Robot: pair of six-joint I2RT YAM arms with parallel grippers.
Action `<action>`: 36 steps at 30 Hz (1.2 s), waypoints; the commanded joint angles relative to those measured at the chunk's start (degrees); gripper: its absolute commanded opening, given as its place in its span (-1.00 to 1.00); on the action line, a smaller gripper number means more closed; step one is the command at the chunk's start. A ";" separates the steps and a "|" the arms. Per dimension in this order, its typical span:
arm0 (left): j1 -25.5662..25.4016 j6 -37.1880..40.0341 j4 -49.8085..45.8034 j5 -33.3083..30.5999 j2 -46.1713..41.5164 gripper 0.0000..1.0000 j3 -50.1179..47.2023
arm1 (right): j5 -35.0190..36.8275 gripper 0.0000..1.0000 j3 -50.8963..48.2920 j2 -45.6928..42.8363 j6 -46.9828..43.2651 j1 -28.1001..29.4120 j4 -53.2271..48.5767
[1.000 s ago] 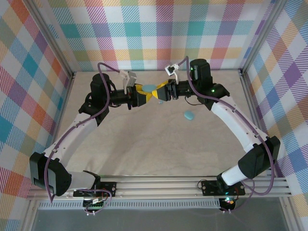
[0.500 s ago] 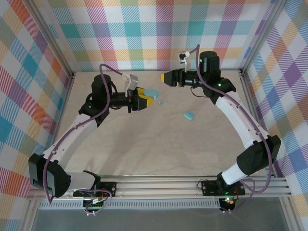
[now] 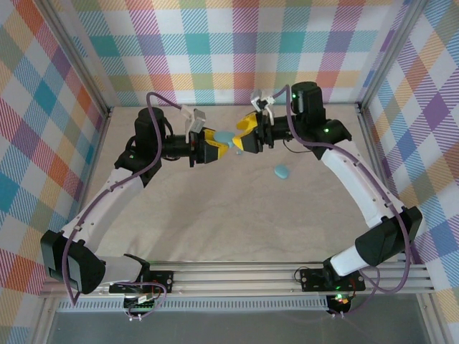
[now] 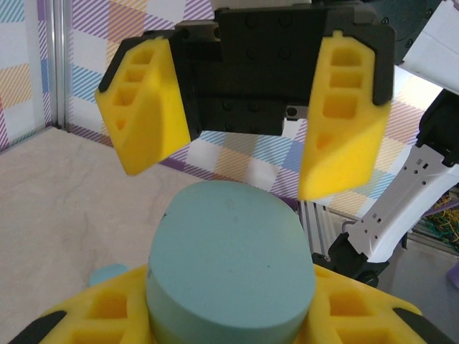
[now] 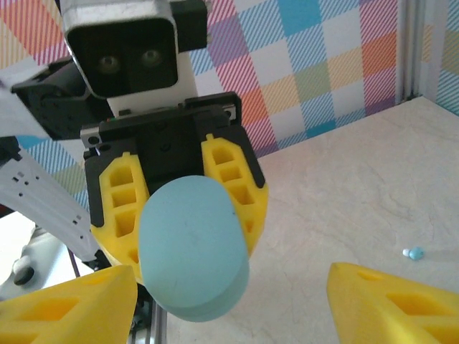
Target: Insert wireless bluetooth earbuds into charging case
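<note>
A teal oval charging case hangs above the table's far middle, with my left gripper shut on it. In the left wrist view the case sits between the yellow fingers of my left gripper. My right gripper faces it from the right, open, its fingers spread on either side of the case's tip without touching. The right wrist view shows the case just beyond my open right gripper. One tiny pale blue earbud lies on the table.
A second teal oval case lies on the beige tabletop, right of centre. Plaid walls and aluminium frame posts close in the back and sides. Both arms meet at the far middle.
The right gripper was at the case, pulled back up and to the right, then returned to face it with jaws spread wider. The left gripper kept hold of the case.
</note>
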 commanded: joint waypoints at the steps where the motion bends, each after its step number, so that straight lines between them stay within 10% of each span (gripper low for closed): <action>1: -0.26 -0.13 0.08 1.62 -0.60 -0.69 1.54 | -0.08 0.44 1.85 -0.07 -5.86 1.61 -2.75; 5: -0.23 0.07 -0.06 1.46 -0.68 -0.69 1.50 | 1.83 0.42 2.58 0.41 -7.40 2.74 -3.46; 13: -0.26 -1.14 1.27 2.10 -0.38 -0.69 1.29 | 2.73 -0.24 7.72 3.39 -8.62 3.30 -9.27; 21: -0.26 -0.95 1.11 2.22 -0.56 -0.70 1.10 | 2.30 0.10 5.08 1.32 -11.33 3.49 -8.91; 36: -0.26 -1.58 1.44 2.73 -0.68 -0.71 0.66 | 6.06 -0.51 9.85 3.84 -5.42 3.49 -11.20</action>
